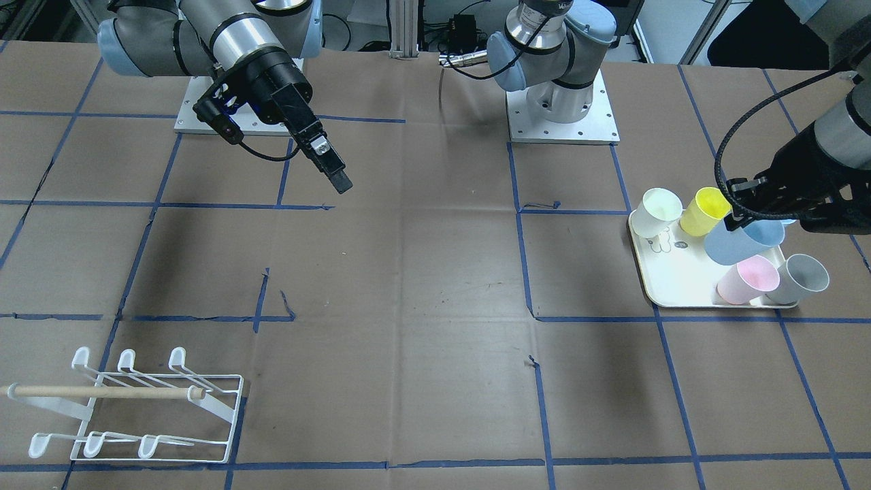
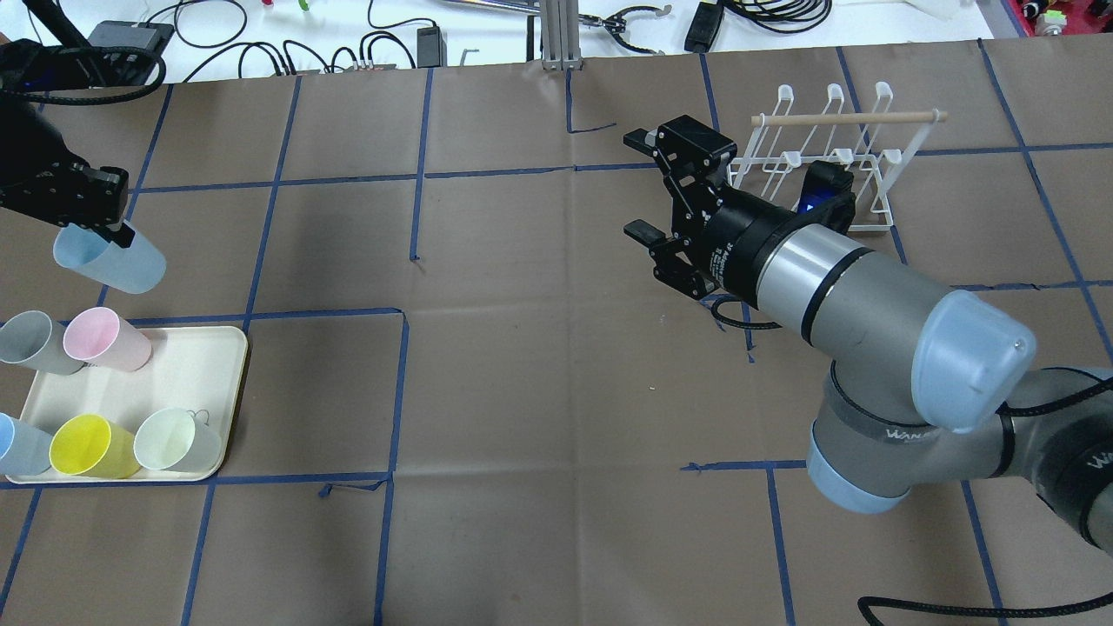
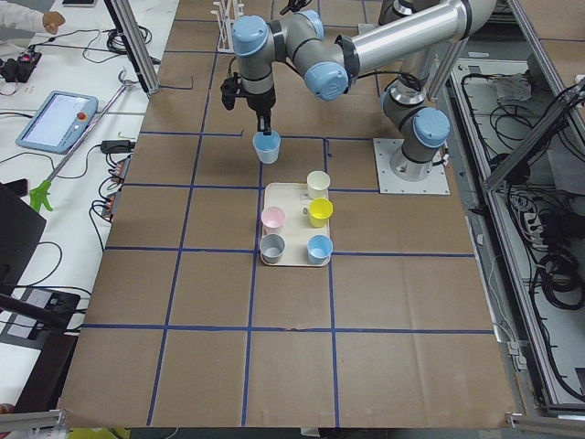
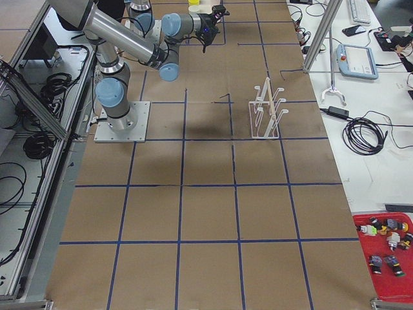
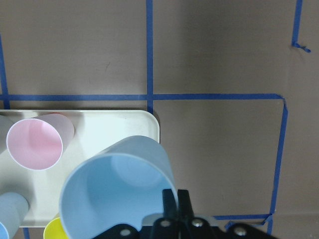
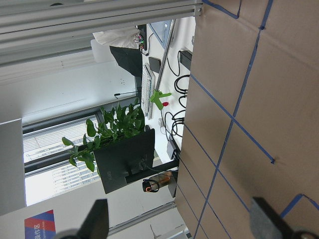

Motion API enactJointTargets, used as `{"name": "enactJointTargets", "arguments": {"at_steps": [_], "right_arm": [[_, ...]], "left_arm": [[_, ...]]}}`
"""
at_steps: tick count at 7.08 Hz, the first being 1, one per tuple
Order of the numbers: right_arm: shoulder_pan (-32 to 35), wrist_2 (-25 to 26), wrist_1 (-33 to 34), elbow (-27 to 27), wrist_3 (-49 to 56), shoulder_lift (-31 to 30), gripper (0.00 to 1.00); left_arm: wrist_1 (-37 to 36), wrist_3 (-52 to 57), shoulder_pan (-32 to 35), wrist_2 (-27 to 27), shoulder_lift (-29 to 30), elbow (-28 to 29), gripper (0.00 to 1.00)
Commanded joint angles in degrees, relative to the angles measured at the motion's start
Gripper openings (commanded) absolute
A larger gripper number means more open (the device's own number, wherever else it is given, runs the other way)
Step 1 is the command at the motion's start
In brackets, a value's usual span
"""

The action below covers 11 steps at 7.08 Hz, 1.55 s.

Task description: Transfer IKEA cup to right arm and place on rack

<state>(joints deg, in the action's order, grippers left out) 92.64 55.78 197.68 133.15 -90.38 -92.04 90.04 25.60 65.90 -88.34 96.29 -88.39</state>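
Note:
My left gripper (image 2: 116,231) is shut on the rim of a light-blue IKEA cup (image 2: 109,261) and holds it tilted in the air just beyond the cream tray (image 2: 196,374). In the left wrist view the fingers (image 5: 176,199) pinch the cup's rim (image 5: 119,194), with the tray's corner below. In the front view the cup (image 1: 742,241) hangs over the tray (image 1: 680,272). My right gripper (image 2: 639,184) is open and empty, above the table's middle, facing the left arm. The white wire rack (image 2: 826,165) stands just beyond it and also shows in the front view (image 1: 136,408).
On the tray stand a pink cup (image 2: 104,337), a grey cup (image 2: 30,341), a yellow cup (image 2: 87,445), a pale green cup (image 2: 174,439) and another blue cup (image 2: 16,443). Brown paper with blue tape lines covers the table. Cables lie along the far edge.

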Motion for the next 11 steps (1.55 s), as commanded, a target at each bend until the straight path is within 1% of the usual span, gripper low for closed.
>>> {"name": "enactJointTargets", "arguments": {"at_steps": [1,2,3,4,5,6,7,8,9,10,11], "right_arm": [[0.0,0.0,0.2,-0.1,0.1,0.3,1.0],[0.0,0.0,0.2,-0.1,0.0,0.3,1.0],[0.0,0.0,0.2,-0.1,0.1,0.3,1.0],[0.0,0.0,0.1,0.0,0.1,0.4,1.0],[0.0,0.0,0.1,-0.1,0.1,0.4,1.0],[0.0,0.0,0.1,0.0,0.1,0.4,1.0],[0.0,0.0,0.1,-0.1,0.0,0.4,1.0],[0.0,0.0,0.1,-0.1,0.0,0.4,1.0],[0.0,0.0,0.2,-0.1,0.0,0.4,1.0],[0.0,0.0,0.2,-0.1,0.0,0.3,1.0],[0.0,-0.1,0.3,-0.1,-0.2,0.2,1.0]], "left_arm": [[-5.5,2.1,2.5,8.1,1.1,1.6,0.0],[-12.6,2.5,3.1,13.3,1.4,0.3,0.0],[-18.5,2.9,3.5,22.2,1.4,-0.5,0.0],[-23.6,2.9,4.2,26.2,1.4,-1.8,0.0],[-30.7,3.0,5.5,33.5,1.4,-3.7,0.0],[-37.9,3.2,6.6,38.8,1.4,-6.4,0.0],[-45.2,3.2,8.1,42.4,1.4,-9.6,0.0],[-53.2,3.1,8.9,50.2,2.0,-12.7,0.0],[-59.6,3.0,9.2,55.3,3.7,-15.9,0.0],[-68.6,3.0,9.4,62.3,7.0,-18.5,0.03],[-79.7,2.5,9.8,66.2,11.9,-20.3,0.07]]}}
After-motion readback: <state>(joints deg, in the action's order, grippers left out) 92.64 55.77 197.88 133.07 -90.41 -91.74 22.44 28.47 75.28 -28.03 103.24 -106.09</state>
